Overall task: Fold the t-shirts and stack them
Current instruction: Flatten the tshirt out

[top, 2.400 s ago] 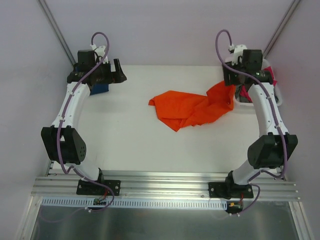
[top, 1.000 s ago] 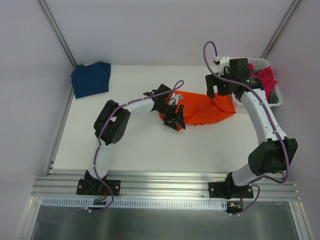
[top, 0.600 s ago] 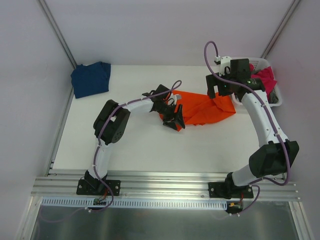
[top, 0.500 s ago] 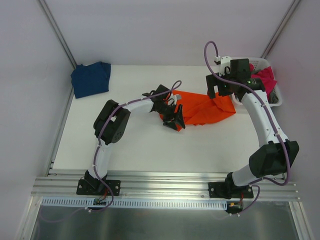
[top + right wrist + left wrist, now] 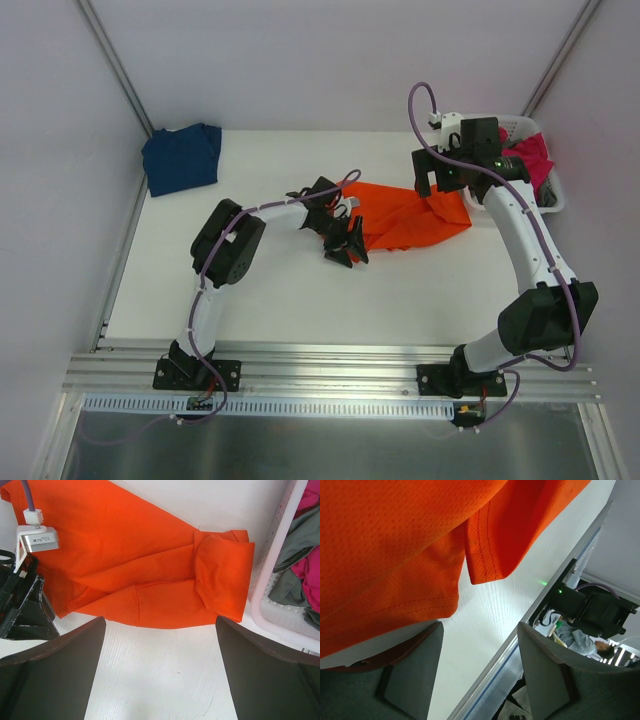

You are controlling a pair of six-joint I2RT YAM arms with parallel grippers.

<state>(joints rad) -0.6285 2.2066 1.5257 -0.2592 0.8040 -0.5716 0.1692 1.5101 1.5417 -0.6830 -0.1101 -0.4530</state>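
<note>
Orange t-shirt (image 5: 405,215): crumpled at the middle of the table (image 5: 260,290).
Left gripper (image 5: 343,247): I see jaws parted, gripping nothing — low at its left edge.
Right gripper (image 5: 437,180): spread wide, empty, above its right end.
Navy t-shirt (image 5: 182,158): far-left corner.

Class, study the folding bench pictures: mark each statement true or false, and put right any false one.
1. The orange t-shirt lies on the table, outside the white slotted basket. True.
2. The navy t-shirt sits in the basket. False: it lies at the table's far left corner.
3. The right claw is shut on the orange t-shirt. False: its jaws stand wide open above it.
4. Pink cloth and grey cloth lie in the basket. True.
5. The left claw is open at the orange t-shirt's edge. True.
</note>
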